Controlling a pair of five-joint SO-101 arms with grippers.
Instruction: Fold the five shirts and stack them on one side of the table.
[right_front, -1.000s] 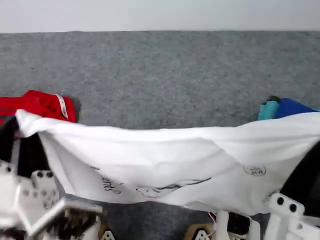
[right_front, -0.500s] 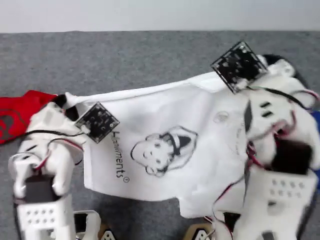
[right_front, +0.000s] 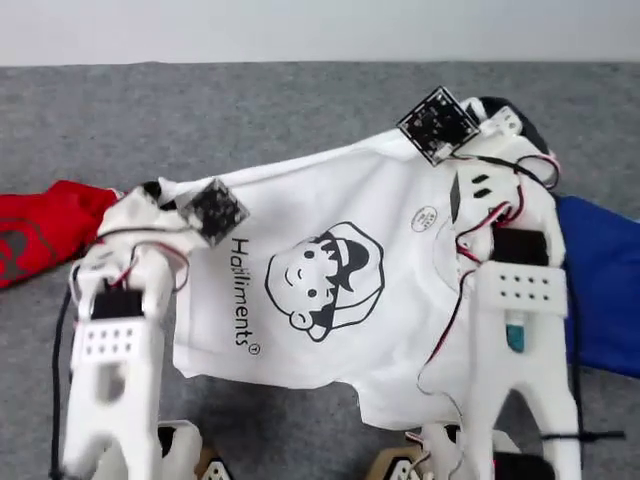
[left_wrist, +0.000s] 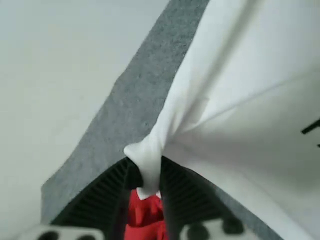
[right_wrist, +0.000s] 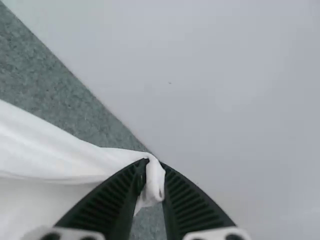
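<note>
table (right_front: 300, 110): grey felt, holds several shirts
white shirt (right_front: 330, 340): spread print-up, mid-table
blue shirt (right_front: 600, 290): right edge
red shirt (right_front: 50, 225): left edge
left gripper (left_wrist: 146, 167): clamped on white shirt's far corner
right gripper (right_wrist: 152, 172): pinching the other far corner

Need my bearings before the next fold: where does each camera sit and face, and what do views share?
High view: fixed above, looking down on the grey table; left arm and right arm flank the white shirt; red shirt and blue shirt outside them.
Left wrist view: on the left arm, facing along the left gripper, shut on the white shirt's edge; red shirt beyond.
Right wrist view: on the right arm, facing along the right gripper, shut on another edge; wall beyond.
Shared: white shirt and table, all three.
</note>
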